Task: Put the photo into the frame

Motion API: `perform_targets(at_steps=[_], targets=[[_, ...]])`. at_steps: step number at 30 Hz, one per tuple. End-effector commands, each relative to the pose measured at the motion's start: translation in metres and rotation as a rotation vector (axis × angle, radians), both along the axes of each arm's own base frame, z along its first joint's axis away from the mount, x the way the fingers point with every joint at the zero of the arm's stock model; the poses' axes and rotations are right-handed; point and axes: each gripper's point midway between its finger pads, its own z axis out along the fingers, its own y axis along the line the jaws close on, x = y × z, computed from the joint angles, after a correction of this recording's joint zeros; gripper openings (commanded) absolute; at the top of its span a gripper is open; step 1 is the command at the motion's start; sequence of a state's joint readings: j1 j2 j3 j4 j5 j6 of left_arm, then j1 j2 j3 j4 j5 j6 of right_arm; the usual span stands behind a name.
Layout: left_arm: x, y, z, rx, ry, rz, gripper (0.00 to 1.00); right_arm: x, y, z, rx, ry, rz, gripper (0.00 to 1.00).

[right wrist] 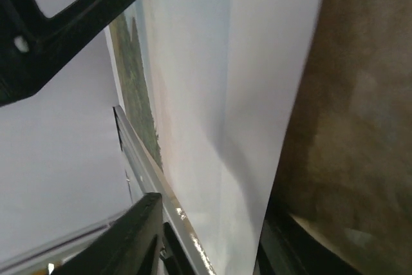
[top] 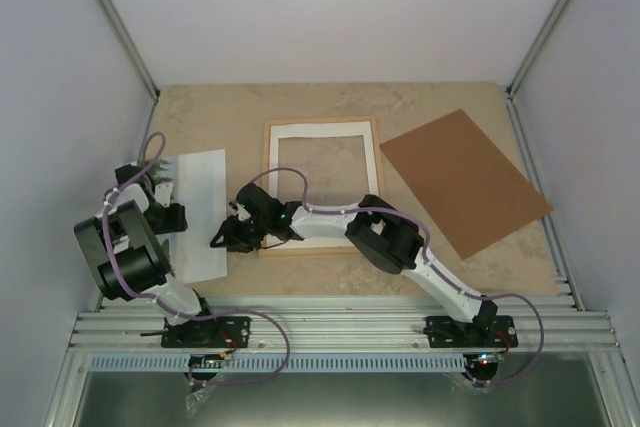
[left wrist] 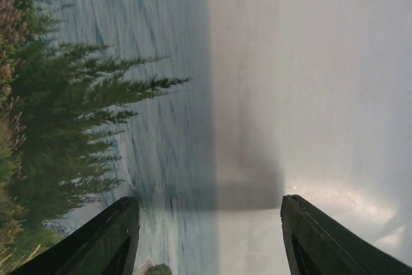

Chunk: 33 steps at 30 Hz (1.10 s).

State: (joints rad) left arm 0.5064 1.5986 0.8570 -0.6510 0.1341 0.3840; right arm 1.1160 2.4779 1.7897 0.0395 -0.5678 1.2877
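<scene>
Marble tabletop point(top: 420, 107); right gripper point(top: 222, 236) half-open, straddling photo point(top: 200, 215) edge.

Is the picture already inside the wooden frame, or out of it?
Out. The photo is left of the frame, picture side up; only bare tabletop shows through the frame's pane.

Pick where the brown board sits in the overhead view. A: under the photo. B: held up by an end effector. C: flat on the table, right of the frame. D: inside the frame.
C: the brown board lies flat on the table to the right of the frame, while the photo is over on the left.
</scene>
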Motion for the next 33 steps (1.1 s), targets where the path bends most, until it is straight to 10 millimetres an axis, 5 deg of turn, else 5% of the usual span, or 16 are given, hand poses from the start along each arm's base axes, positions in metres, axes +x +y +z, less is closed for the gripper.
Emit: perform_targets(at_steps=[1,7,13,21,26,33], targets=[[-0.020,-0.013,-0.025,-0.056,0.071,0.004,0.63,0.000,-0.002,-0.042,-0.062,0.024,-0.038,0.34],[-0.005,-0.016,-0.003,-0.083,-0.004,-0.012,0.66,0.027,0.006,0.016,0.065,-0.154,-0.002,0.01],[0.043,-0.019,0.088,-0.144,-0.229,-0.015,0.84,0.072,-0.011,0.101,0.189,-0.356,-0.020,0.00],[0.088,-0.022,0.232,-0.168,-0.562,-0.027,0.99,0.116,-0.071,0.193,0.268,-0.624,-0.026,0.00],[0.106,-0.054,0.287,-0.236,-0.685,-0.082,0.99,0.140,-0.122,0.226,0.190,-0.851,-0.028,0.01],[0.130,-0.114,0.342,-0.307,-0.793,-0.121,0.99,0.138,-0.185,0.262,0.146,-1.148,0.096,0.00]])
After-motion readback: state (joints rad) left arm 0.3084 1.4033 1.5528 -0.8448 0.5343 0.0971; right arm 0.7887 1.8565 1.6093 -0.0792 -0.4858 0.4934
